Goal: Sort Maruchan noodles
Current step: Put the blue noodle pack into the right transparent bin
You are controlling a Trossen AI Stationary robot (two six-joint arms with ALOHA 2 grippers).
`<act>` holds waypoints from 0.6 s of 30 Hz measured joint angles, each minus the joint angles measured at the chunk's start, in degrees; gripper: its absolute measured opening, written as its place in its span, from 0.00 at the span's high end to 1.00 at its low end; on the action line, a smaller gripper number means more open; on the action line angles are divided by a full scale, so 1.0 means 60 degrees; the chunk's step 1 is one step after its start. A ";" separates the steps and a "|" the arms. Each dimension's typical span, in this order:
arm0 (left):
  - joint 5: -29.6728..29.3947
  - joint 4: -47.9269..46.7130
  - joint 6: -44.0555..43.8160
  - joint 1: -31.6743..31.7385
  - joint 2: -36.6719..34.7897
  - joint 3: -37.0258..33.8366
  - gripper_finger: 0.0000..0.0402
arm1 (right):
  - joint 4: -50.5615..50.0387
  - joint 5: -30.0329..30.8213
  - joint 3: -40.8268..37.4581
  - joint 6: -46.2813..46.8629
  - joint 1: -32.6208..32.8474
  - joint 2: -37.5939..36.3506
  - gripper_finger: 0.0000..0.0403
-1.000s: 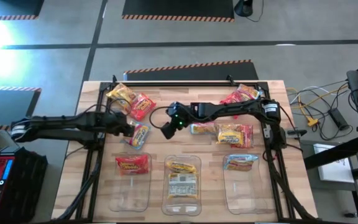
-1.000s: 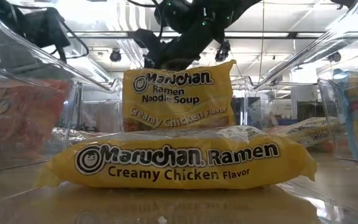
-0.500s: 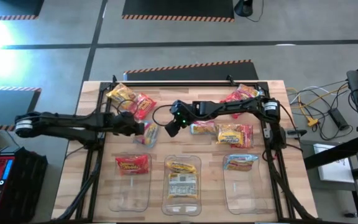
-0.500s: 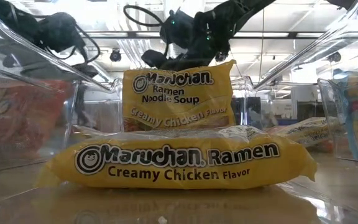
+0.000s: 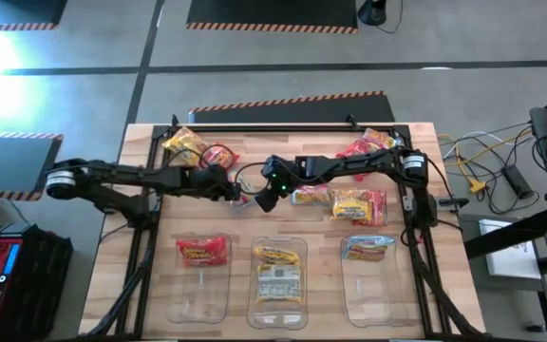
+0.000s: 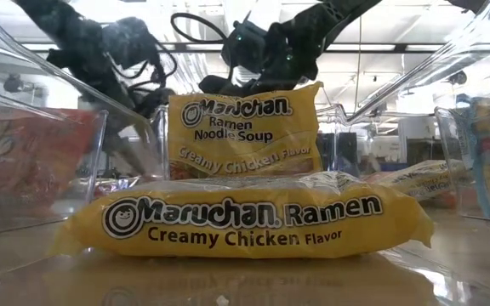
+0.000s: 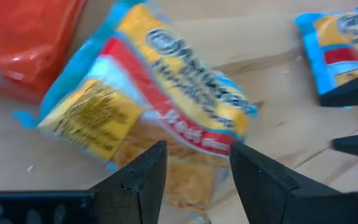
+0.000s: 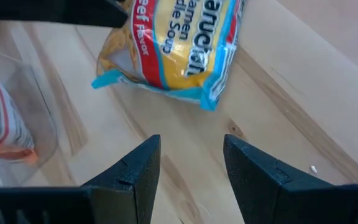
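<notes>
A light blue Maruchan noodle packet [image 7: 166, 87] with yellow and red print sits at the table's middle, with my left gripper [image 7: 194, 149] part open around it. The same packet [image 8: 179, 43] shows in the right wrist view, just ahead of my right gripper [image 8: 191, 140]. That gripper is open over bare wood, with nothing between its fingers. In the high view the two grippers, left [image 5: 238, 193] and right [image 5: 262, 201], nearly meet. A red packet [image 7: 30, 43] lies beside the held one, and another blue packet [image 7: 347, 50] lies farther off. My left gripper has the packet's near, clear-plastic end [image 7: 188, 168] between its two fingers. The fingers come from the table's left, slanting down. The rest of the packet stretches away from the fingers, tilted; whether its far end [image 8: 204, 93] touches the table I cannot tell.
Three clear bins stand along the near edge: the left [image 5: 202, 285] holds a red packet, the middle [image 5: 278, 294] yellow ones, the right [image 5: 373, 290] a blue one. Loose packets lie at the far left [image 5: 198, 150], far right [image 5: 368, 144] and right of centre [image 5: 357, 205].
My left gripper has gone toward the table's right edge, up to my right gripper, taking the light blue packet along with it. The packet has left its place in front of the left bin and now sits at the table's middle.
</notes>
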 joint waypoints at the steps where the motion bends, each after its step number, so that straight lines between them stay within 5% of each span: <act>1: -0.0008 -0.0006 0.0039 -0.0046 -0.0039 0.0068 0.61 | 0.0004 0.0001 -0.0026 -0.0002 0.0000 0.0000 0.59; 18: -0.1367 -0.0643 -0.3132 -0.0962 -0.1091 -0.1318 0.61 | 0.1047 -0.0424 -0.0092 -0.0313 -0.0478 0.0000 0.59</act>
